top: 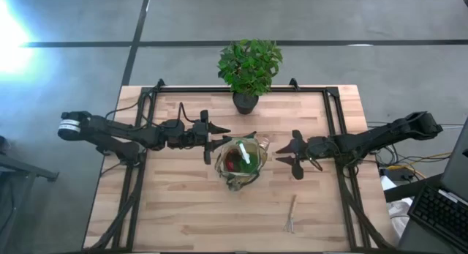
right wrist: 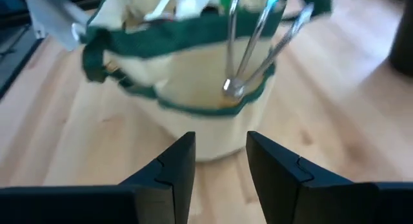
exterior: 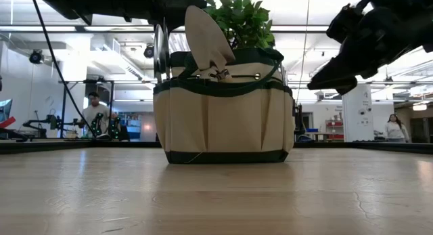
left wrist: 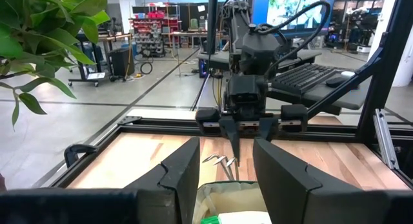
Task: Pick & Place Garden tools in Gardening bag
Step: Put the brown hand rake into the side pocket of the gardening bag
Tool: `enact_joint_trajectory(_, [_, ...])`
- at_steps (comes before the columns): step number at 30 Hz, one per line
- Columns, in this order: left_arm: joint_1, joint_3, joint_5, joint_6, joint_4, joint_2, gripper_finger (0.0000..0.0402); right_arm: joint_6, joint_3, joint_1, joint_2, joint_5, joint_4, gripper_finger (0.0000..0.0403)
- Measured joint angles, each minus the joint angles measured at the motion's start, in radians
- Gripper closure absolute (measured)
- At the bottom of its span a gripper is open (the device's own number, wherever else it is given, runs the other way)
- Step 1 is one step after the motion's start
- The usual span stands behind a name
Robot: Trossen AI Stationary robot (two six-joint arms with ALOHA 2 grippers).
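Your gardening bag [top: 238, 165] stands mid-table between both arms, already carrying a trowel [exterior: 208, 40], a fork [right wrist: 258, 46] hooked on its rim and a green-capped bottle; one tool [top: 291, 214] lies loose on the table [top: 175, 217] nearer the front edge. Your right gripper [right wrist: 221, 161] sits just beside the bag, fingers parted and empty, likely just clear of the fork. Left gripper [left wrist: 226, 179] hovers at the opposite rim, spread, holding nothing.

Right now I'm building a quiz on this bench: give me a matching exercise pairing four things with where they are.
Things:
1. potted plant
2. gardening bag
3. hand rake
4. trowel

Places:
A. lying on the table's near right part
B. table's middle, between both arms
C. standing blade-up in a bag pocket
D. table's far edge

Pairs: 1-D, 2-B, 3-A, 4-C
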Motion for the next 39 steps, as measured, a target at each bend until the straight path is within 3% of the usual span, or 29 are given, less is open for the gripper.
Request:
enact_joint_trajectory(9, [0.0,0.0,0.0,0.0,-0.001,0.0,0.0254,0.226,0.001,0.14,-0.032,-0.048,-0.034,0.0274])
enact_joint_trajectory(14, [0.0,0.0,0.0,-0.002,-0.001,0.0,0.0255,0.295,0.072,0.222,-0.022,-0.048,-0.094,0.0277])
enact_joint_trajectory(23, [0.0,0.0,0.0,-0.004,-0.002,0.0,0.0255,0.383,0.395,0.37,0.066,-0.033,-0.503,0.0293])
enact_joint_trajectory(31, [0.0,0.0,0.0,-0.016,-0.013,0.0,0.0255,0.664,0.6,0.459,0.236,-0.019,-0.947,0.0303])
enact_joint_trajectory(39, [0.0,0.0,0.0,-0.024,-0.012,0.0,0.0254,0.804,0.698,0.507,0.393,-0.1,-1.094,0.0289])
